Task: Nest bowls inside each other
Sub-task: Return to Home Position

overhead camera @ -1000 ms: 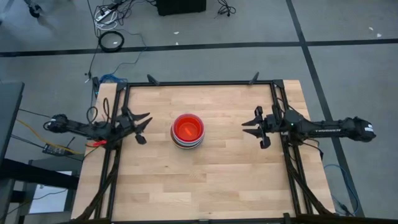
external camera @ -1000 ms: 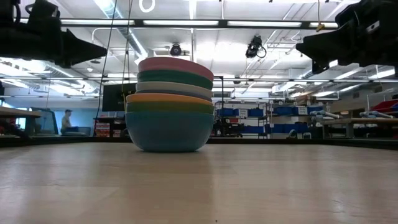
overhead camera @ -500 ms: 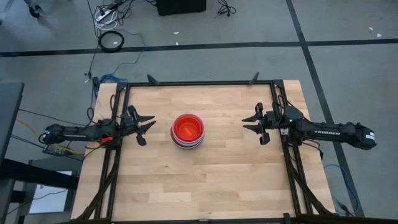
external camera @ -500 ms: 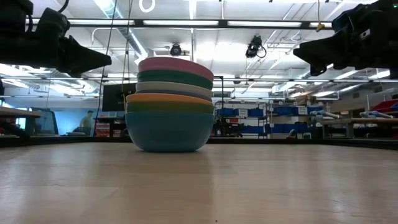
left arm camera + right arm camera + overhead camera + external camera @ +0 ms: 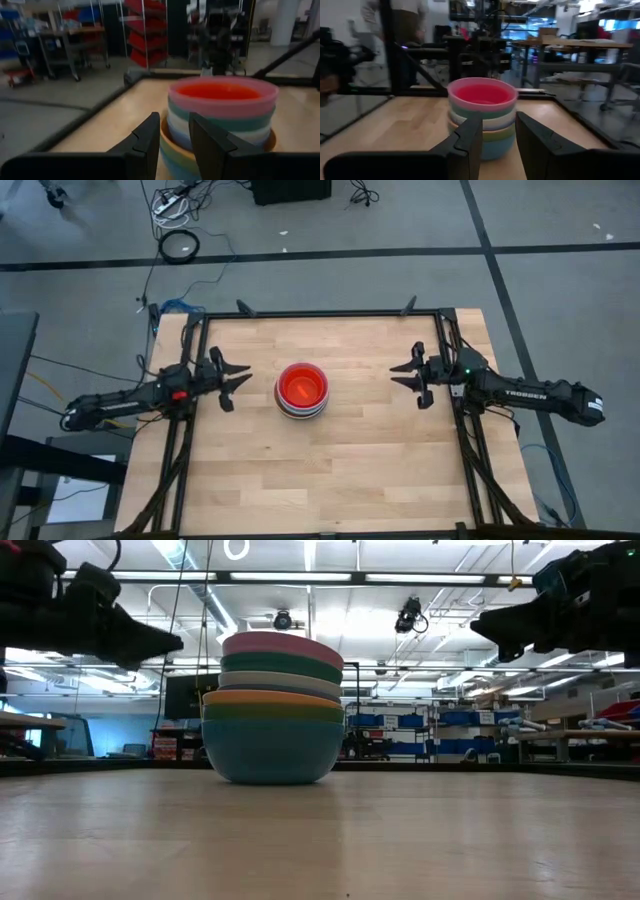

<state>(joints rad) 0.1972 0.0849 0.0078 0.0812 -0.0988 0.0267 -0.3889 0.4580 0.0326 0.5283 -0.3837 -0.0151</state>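
Note:
The bowls stand nested in one stack at the table's middle, resting on the large blue bowl's base. A pink rim tops the stack and the innermost bowl is orange-red. The stack also shows in the right wrist view. My left gripper hovers open above the table's left side, level and pointing at the stack. My right gripper hovers open above the right side, also aimed at the stack. Both keep well apart from the bowls, with nothing between their fingers.
A black frame rail runs along the table's far edge and down both sides. Bare wood lies all around the stack. A person stands in the room beyond the table's left side.
My left arm has swung about its base, and its gripper has turned and shifted slightly toward the table's middle, so it now points more squarely at the stack. The bowls have stayed where they were.

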